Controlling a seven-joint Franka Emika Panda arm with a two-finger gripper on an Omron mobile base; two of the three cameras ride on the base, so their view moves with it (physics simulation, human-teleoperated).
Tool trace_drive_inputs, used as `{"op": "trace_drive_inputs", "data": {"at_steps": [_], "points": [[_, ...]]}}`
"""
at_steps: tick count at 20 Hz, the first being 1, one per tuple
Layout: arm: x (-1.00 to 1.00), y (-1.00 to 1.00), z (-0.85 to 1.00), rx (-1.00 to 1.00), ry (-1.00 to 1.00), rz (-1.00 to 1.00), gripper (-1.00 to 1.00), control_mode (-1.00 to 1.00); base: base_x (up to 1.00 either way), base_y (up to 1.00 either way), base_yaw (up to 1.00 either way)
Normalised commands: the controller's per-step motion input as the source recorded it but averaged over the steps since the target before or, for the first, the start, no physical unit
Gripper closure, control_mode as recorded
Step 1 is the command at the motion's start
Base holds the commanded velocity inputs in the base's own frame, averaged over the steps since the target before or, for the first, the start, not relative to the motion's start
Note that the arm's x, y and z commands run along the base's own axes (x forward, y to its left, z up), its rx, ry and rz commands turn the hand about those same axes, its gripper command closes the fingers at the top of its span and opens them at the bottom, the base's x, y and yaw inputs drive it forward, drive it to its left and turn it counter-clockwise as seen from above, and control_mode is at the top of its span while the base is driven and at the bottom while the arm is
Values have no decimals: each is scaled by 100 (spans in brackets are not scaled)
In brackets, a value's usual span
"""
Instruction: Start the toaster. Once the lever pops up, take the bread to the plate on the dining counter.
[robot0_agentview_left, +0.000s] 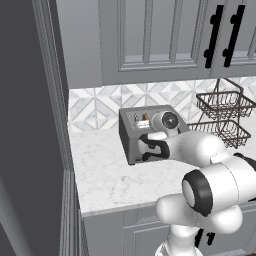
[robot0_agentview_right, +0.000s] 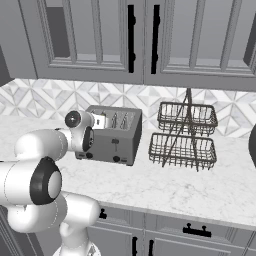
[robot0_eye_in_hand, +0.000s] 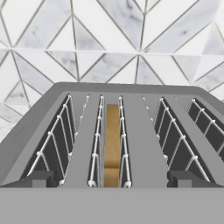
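The grey toaster (robot0_agentview_left: 131, 131) (robot0_agentview_right: 122, 134) (robot0_eye_in_hand: 144, 131) stands on the marble worktop against the patterned backsplash. The golden-brown bread (robot0_eye_in_hand: 112, 140) (robot0_agentview_left: 145, 118) sits upright in the second slot from the left in the hand view. My gripper (robot0_eye_in_hand: 111, 179) (robot0_agentview_right: 101, 121) hovers just above the toaster's near top edge. It is open, its fingertips (robot0_eye_in_hand: 40, 178) wide apart on either side of the bread's slot and touching nothing. One black lever (robot0_agentview_right: 115, 143) shows on the front face, high on its track; my arm covers the other. The plate and the dining counter are out of view.
A two-tier wire basket rack (robot0_agentview_left: 222, 117) (robot0_agentview_right: 185, 135) stands right of the toaster. Grey wall cabinets (robot0_agentview_right: 135, 40) hang above. A tall grey panel (robot0_agentview_left: 50, 100) closes the worktop's left end. Bare marble (robot0_agentview_right: 190, 185) lies in front of the rack.
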Motion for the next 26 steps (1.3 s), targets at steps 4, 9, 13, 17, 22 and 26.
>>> {"op": "trace_drive_inputs", "data": {"at_steps": [4,9,13,17,22,26], "points": [[0,0,0,0,0,0,-100,-100,0,0,0],[0,0,0,0,0,0,-100,-100,0,0,0],[0,0,0,0,0,0,-100,-100,0,0,0],[0,0,0,0,0,0,-100,-100,0,0,0],[0,0,0,0,0,0,-100,-100,0,0,0],[0,0,0,0,0,0,-100,-100,0,0,0]]}}
